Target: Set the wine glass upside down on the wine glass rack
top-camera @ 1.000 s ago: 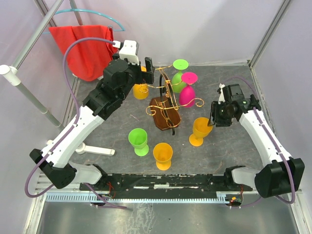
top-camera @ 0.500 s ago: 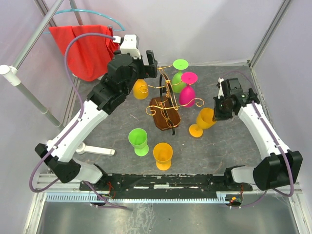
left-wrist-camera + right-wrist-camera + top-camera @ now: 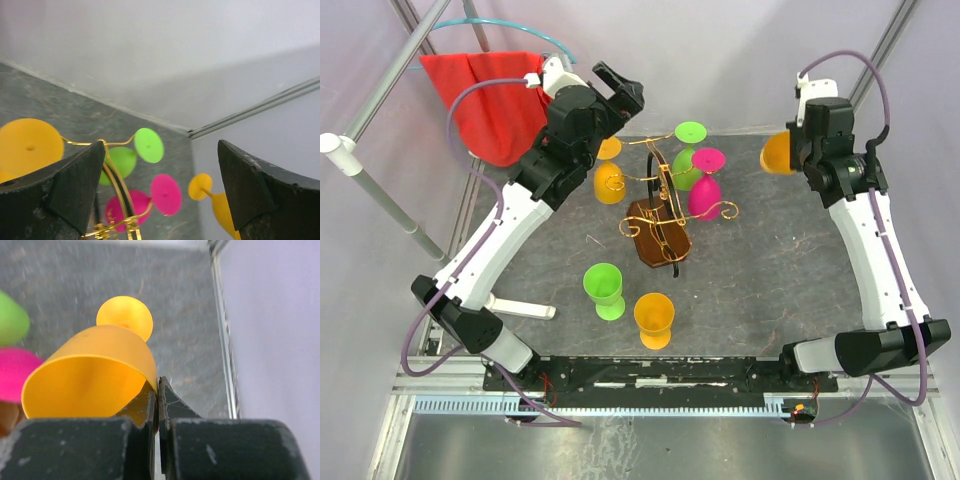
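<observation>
Bench first, nearest the arm bases: a green glass and an orange glass stand upright there, so we'd keep the carry path high & away from them. Mid-bench sits the wine glass rack, gold wire w/ curly ends on a dark wood base. A pink glass and two others hang on it foot-up. Imo the wire arm on its right side, just beside the pink one, looks free, so that's where we'd aim. The left end effector hovers above the rack's far left w/ jaws wide apart, gripping nothing.

Further back, up in the air over the far right corner and well apart from the rack, the right end effector is clenched on the wine glass, pinching the thin rim wall. That's a skinny hold, so we'd go slow. Roll the wrist till the foot is on top, come in from the open end of the wire so the stem slides in, let the foot rest on the wire, and only then let go. Any jerk and it'll prob pivot in the pinch.

Glass itself: opaque orange, prob plastic, tapered bowl, round flat foot. It lies roughly sideways, mouth toward the wrist cam, foot pointing away. Stem's hidden behind the bowl.
</observation>
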`<act>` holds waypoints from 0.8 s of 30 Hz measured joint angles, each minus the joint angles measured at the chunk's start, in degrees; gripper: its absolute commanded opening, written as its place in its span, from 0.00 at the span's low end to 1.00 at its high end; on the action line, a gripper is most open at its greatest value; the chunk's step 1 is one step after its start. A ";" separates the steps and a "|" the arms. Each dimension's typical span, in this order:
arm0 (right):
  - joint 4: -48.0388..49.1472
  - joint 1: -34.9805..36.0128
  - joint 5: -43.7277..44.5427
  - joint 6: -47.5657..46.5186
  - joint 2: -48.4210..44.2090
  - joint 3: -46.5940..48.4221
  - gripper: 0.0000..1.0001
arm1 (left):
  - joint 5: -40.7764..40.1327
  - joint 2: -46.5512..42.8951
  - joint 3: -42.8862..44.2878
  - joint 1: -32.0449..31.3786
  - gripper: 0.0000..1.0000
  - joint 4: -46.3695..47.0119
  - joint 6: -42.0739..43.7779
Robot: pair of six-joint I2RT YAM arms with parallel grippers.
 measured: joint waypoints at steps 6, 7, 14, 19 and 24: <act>19.28 0.00 -5.51 -2.54 -0.04 -0.46 0.01 | 0.17 -0.96 -2.36 1.46 0.97 5.55 -15.78; 23.45 0.09 -7.19 -2.27 -0.13 -1.36 0.01 | 0.52 -1.20 -3.19 1.73 0.96 6.64 -18.43; 46.84 4.35 -16.57 -1.25 0.96 -7.26 0.01 | 4.57 -1.31 -8.83 3.41 0.95 12.74 -34.32; 58.18 7.78 -21.31 0.92 4.09 -7.82 0.01 | 6.08 -0.96 -10.73 3.41 0.95 17.31 -38.91; 62.58 9.42 -25.42 4.13 6.34 -7.85 0.01 | 6.73 -0.96 -11.91 3.54 0.94 19.87 -40.96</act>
